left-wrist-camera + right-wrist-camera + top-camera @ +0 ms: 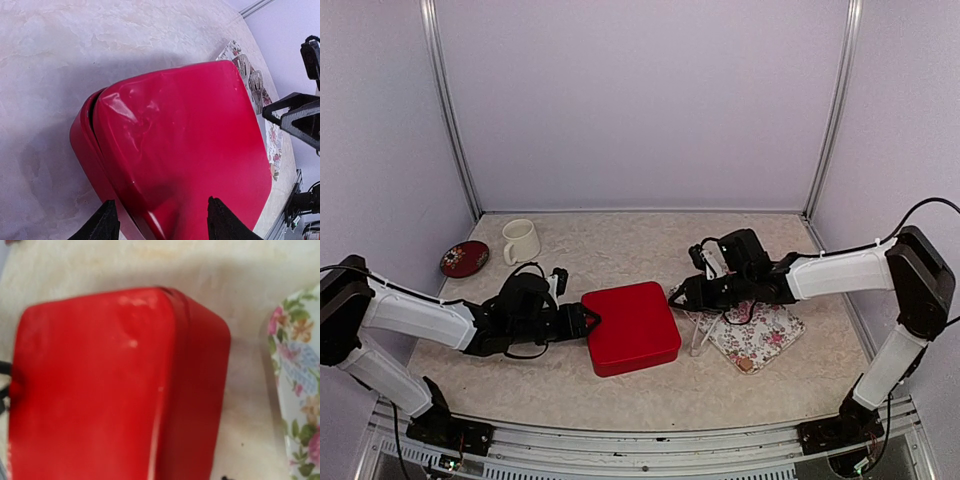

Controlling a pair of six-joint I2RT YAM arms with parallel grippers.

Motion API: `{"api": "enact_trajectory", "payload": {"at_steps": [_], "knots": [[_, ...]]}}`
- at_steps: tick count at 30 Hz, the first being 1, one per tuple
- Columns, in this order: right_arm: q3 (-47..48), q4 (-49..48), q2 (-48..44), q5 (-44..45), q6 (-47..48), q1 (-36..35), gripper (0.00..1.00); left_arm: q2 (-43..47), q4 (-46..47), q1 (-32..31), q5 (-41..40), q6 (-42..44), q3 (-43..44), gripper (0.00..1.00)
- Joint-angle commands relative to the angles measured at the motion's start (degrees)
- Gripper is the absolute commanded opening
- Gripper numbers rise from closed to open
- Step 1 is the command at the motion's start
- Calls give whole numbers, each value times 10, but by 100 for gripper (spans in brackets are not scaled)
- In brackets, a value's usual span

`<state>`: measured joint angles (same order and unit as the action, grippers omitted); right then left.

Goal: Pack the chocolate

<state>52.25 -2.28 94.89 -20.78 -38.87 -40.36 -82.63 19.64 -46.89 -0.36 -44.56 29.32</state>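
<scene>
The red box (632, 326) sits mid-table with its red lid on. In the left wrist view the lid (180, 140) sits slightly askew, with a dark gap at the far left corner. My left gripper (588, 322) is at the box's left edge, open, its fingertips (107, 220) astride that edge. My right gripper (675, 297) is at the box's right edge; its fingers do not show in the right wrist view, which is filled by the box (110, 390). One small brownish piece (249, 71), possibly chocolate, lies on the floral tray (765, 335). Any chocolate in the box is hidden.
The floral tray lies just right of the box, under the right arm, and shows at the right wrist view's edge (300, 390). A white mug (520, 240) and a small dark red dish (465, 258) stand at the back left. Walls enclose the table.
</scene>
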Motion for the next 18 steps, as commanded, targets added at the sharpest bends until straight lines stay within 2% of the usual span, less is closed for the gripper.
{"api": "enact_trajectory", "payload": {"at_steps": [1, 6, 11, 15, 18], "knots": [[28, 24, 33, -14, 25, 0, 50, -6, -6, 8, -2, -3, 14, 62], [65, 30, 68, -17, 41, 1, 46, -16, -17, 29, 13, 9, 26, 63], [104, 39, 107, -23, 55, 9, 37, -33, -35, 58, 28, 34, 50, 66], [139, 53, 136, -22, 66, 14, 36, -51, -34, 85, 51, 50, 65, 70], [157, 59, 155, -22, 77, 19, 35, -69, -21, 113, 100, 70, 77, 75]]}}
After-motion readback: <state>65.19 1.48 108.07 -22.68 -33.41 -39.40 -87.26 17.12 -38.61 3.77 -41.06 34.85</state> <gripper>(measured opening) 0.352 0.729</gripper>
